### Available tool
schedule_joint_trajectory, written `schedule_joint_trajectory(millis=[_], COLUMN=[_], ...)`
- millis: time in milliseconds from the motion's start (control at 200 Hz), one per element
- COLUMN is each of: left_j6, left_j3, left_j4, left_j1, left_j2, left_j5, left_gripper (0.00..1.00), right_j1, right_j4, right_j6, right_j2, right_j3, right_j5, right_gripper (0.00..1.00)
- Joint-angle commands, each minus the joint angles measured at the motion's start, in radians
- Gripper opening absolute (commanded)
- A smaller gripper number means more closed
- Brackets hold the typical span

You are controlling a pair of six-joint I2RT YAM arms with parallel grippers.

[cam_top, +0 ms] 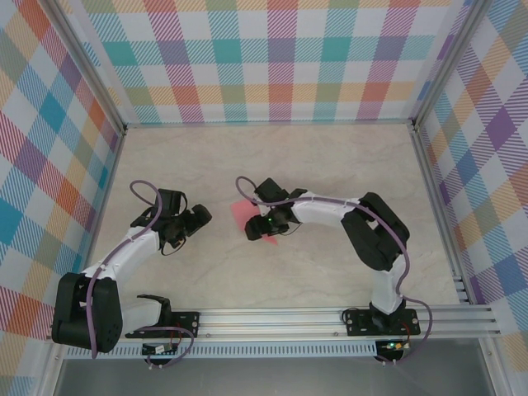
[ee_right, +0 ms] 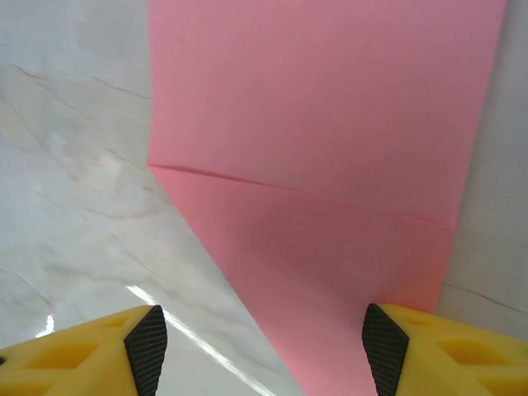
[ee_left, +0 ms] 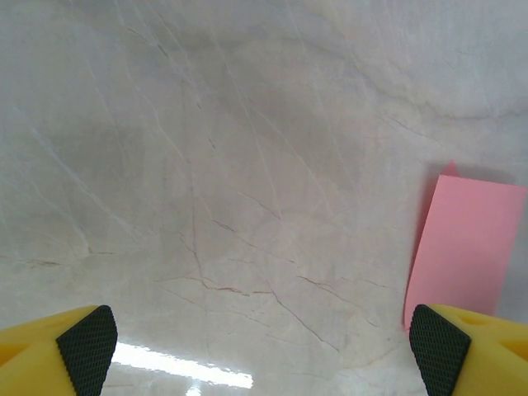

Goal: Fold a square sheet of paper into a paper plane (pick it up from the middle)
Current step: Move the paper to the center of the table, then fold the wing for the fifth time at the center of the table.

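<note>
**Left gripper** point(ee_left: 264, 355): yellow fingers point(ee_left: 87, 346) with black pads are spread wide, with nothing between them. **Right gripper** point(ee_right: 264, 351): jaws partly apart, straddling the near end of the square sheet of paper point(ee_right: 330, 124), with no clamp on it evident. There is one salmon-pink sheet with one crease, lying mid-table under the right gripper and near the left one. Two arms. The surface is a pale, veined marble-look table point(cam_top: 330, 165), enclosed by three plaid walls point(cam_top: 272, 58), with one aluminium rail point(cam_top: 289, 318) along the near edge.
</note>
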Motion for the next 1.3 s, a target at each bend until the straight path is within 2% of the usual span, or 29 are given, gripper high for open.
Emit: schedule_joint_trajectory(millis=[0,185,360,495,865,1035,1295], left_j6=[0.024,0.015,-0.028,-0.038,-0.073,-0.090,-0.137], left_j3=[-0.007,-0.017,-0.059,-0.066,-0.048,-0.018,0.037], left_j4=[0.047,0.100,0.185,0.215,0.313,0.342,0.386], left_j1=[0.017,0.009,-0.005,-0.026,-0.118,-0.168,-0.250], left_j2=[-0.001,-0.009,-0.029,-0.024,0.078,0.152,0.277], left_j5=[0.089,0.167,0.243,0.270,0.313,0.327,0.336], left_gripper=[0.94,0.94,0.93,0.91,0.83,0.80,0.74], right_j1=[-0.006,-0.006,-0.006,-0.014,-0.045,-0.081,-0.158], right_j4=[0.005,0.156,0.227,0.233,0.233,0.280,0.436], right_j6=[-0.063,0.151,0.293,0.330,0.376,0.420,0.524], right_j2=[-0.072,-0.143,-0.127,-0.100,-0.046,-0.040,-0.021], right_j3=[-0.048,-0.096,-0.122,-0.116,-0.139,-0.190,-0.305], right_j5=[-0.036,-0.009,0.043,0.076,0.055,-0.007,-0.184], right_gripper=[0.67,0.64,0.57,0.56,0.55,0.55,0.55])
